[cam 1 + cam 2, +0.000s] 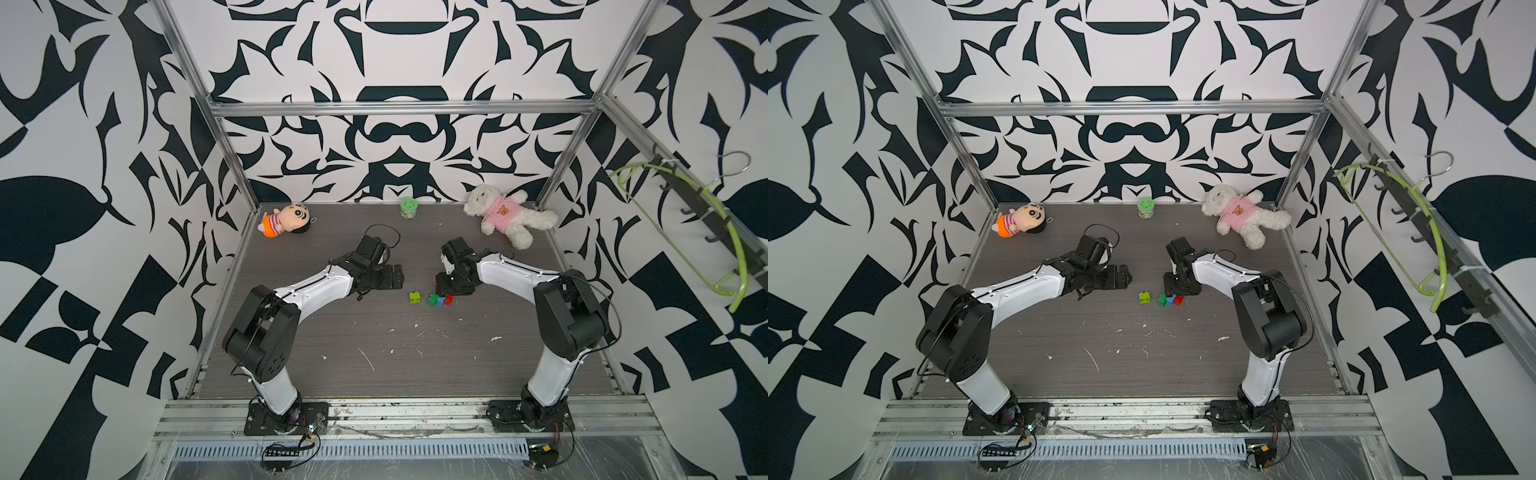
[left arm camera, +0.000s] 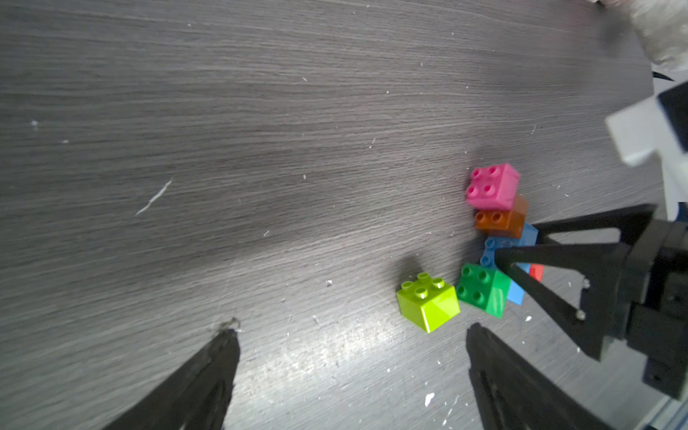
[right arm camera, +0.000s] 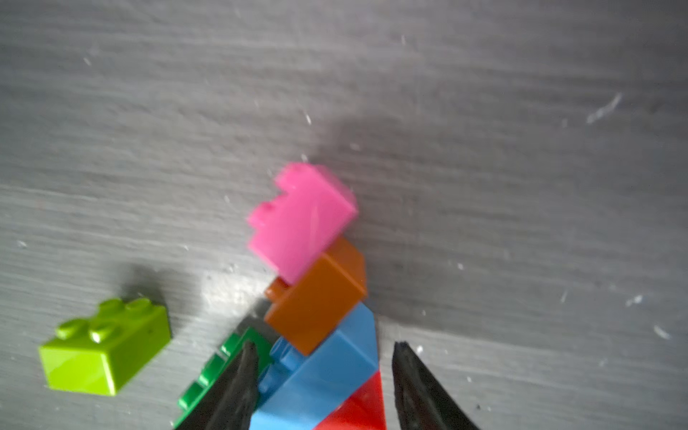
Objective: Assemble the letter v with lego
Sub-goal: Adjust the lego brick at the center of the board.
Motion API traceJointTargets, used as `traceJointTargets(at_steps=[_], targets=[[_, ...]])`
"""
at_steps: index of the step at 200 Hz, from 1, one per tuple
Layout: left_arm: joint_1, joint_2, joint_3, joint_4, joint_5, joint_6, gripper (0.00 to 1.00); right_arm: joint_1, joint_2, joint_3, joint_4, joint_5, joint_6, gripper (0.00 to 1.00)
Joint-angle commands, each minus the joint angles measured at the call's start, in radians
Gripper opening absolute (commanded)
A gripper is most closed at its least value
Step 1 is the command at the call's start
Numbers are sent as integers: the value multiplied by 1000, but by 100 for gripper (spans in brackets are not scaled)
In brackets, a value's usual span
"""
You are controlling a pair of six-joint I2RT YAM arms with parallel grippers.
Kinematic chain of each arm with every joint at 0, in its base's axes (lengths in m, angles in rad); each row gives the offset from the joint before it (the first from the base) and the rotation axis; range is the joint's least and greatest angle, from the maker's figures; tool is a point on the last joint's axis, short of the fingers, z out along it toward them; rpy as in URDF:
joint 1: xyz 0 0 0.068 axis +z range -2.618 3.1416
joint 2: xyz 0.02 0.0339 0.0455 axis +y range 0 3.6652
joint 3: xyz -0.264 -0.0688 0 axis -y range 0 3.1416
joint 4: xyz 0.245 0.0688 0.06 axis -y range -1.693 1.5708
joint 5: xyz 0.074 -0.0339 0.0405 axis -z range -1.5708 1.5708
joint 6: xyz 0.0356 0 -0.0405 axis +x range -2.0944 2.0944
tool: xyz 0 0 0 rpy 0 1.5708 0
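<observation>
In both top views, a dark worktop [image 1: 374, 353] carries a few toy bricks near its middle. A lime brick [image 1: 414, 297] lies alone, just beside a dark green brick [image 1: 433, 300], a blue brick [image 1: 440, 302] and a red brick [image 1: 448, 300], which touch. The right gripper [image 1: 441, 286] hangs over them. The left gripper [image 1: 392, 276] is nearby. A plush doll [image 1: 286, 220] in the far left corner, a teddy bear [image 1: 509, 216] in the far right corner and a green jar [image 1: 408, 208] at the far edge lie well apart.

In the left wrist view, the left fingers spread wide, empty. A pink brick [image 2: 491, 186] steps onto an orange-brown brick [image 2: 502, 221], then blue: one arm.

In the right wrist view, half-spread fingers straddle the blue brick, with a gap beside one.

The V looks nearly built. The lime brick likely goes on the green one, and the right gripper crowds that spot.
</observation>
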Motion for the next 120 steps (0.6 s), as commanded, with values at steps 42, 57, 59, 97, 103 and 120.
traceJointTargets(at_steps=[42, 57, 59, 97, 103, 120], targets=[[-4, 18, -36, 74, 42, -43, 99, 0, -154, -131, 26, -18, 118, 58], [-6, 33, -54, 143, 84, -68, 99, 0, -181, -167, 70, -33, 156, 58], [-6, 36, -56, 157, 95, -70, 99, -1, -185, -171, 75, -35, 160, 58], [-16, 90, -42, 283, 221, -65, 99, 0, -296, -229, 88, -49, 184, 58], [-21, 94, -34, 288, 232, -51, 99, 0, -318, -240, 79, -41, 184, 58], [-31, 114, -5, 285, 253, -18, 99, -2, -376, -274, 49, -19, 181, 58]])
